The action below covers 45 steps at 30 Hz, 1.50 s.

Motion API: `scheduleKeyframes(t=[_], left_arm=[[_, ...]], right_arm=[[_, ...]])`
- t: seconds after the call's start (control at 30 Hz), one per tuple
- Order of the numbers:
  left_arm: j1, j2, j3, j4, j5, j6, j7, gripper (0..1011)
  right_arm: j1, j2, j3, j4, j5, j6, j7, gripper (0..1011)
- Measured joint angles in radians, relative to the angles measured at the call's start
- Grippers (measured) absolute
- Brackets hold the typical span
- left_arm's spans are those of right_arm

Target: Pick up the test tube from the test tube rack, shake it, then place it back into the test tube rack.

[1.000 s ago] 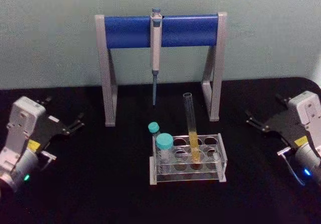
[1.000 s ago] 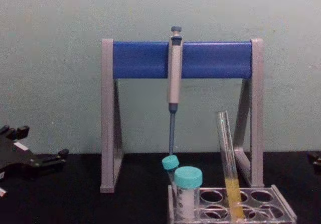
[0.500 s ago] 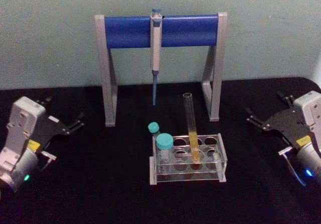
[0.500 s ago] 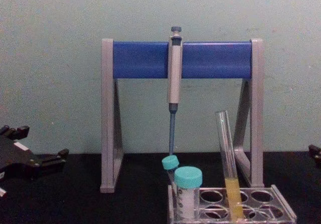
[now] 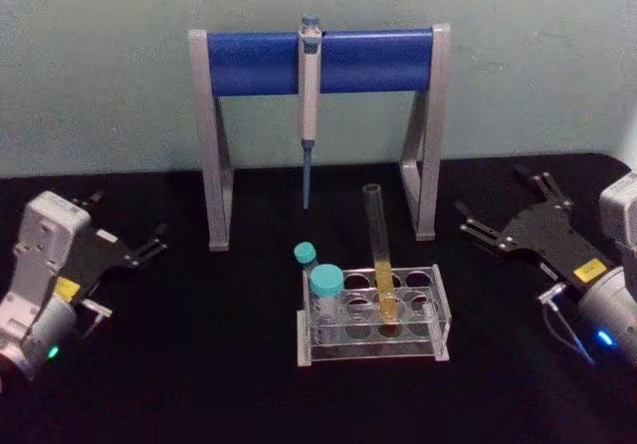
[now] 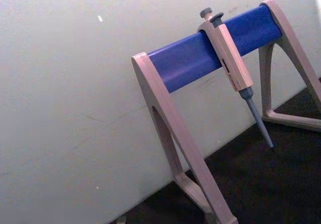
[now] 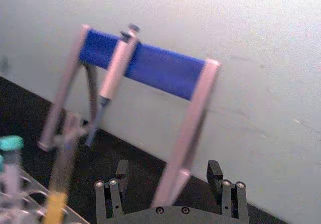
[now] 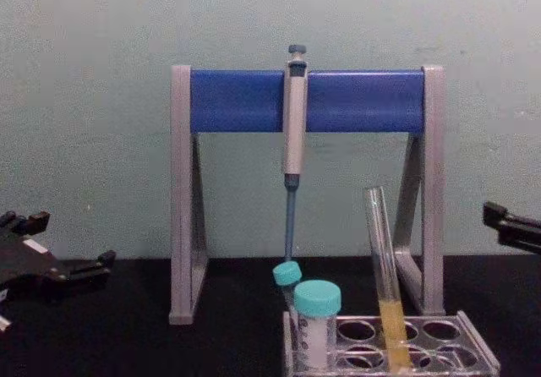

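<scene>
The test tube (image 5: 378, 250) stands upright in the test tube rack (image 5: 370, 347) at the table's middle, its lower part yellow. In the chest view the test tube (image 8: 382, 263) leans slightly in the rack (image 8: 480, 361). My right gripper (image 5: 495, 193) is open, to the right of the rack and apart from it, its fingers pointing toward the stand's right leg. It shows at the chest view's right edge as the right gripper (image 8: 510, 222). In the right wrist view the open gripper (image 7: 168, 183) faces the stand's right leg, with the blurred tube (image 7: 61, 171) off to the left. My left gripper (image 5: 124, 223) rests open at the far left.
Two teal-capped tubes (image 5: 325, 283) stand in the rack's left end. Behind the rack rises the grey and blue pipette stand (image 5: 259, 63) with a pipette (image 5: 310, 91) hanging from it. The tabletop is black, with a pale wall behind.
My right gripper has moved left toward the rack and has come into the chest view at the right edge. The left arm, the tube and the rack have not moved.
</scene>
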Motion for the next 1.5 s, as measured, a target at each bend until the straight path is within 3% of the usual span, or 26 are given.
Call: scheduleKeyframes(t=[0.2, 0.47, 0.83, 1.2, 1.5], left_arm=[[0.000, 0.000, 0.000, 0.000, 0.000, 0.000, 0.000, 1001], [0.000, 0.000, 0.000, 0.000, 0.000, 0.000, 0.000, 1001], [0.000, 0.000, 0.000, 0.000, 0.000, 0.000, 0.000, 1001], [0.000, 0.000, 0.000, 0.000, 0.000, 0.000, 0.000, 1001], [0.000, 0.000, 0.000, 0.000, 0.000, 0.000, 0.000, 1001]], right_arm=[[0.010, -0.014, -0.003, -0.013, 0.058, 0.000, 0.095, 1000], [0.037, -0.037, -0.018, -0.029, 0.120, 0.073, 0.201, 1000], [0.103, -0.076, -0.049, -0.002, 0.115, 0.180, 0.271, 1000], [0.145, -0.115, -0.064, 0.033, 0.085, 0.277, 0.283, 1000], [0.155, -0.137, -0.058, 0.054, 0.075, 0.308, 0.297, 1000]])
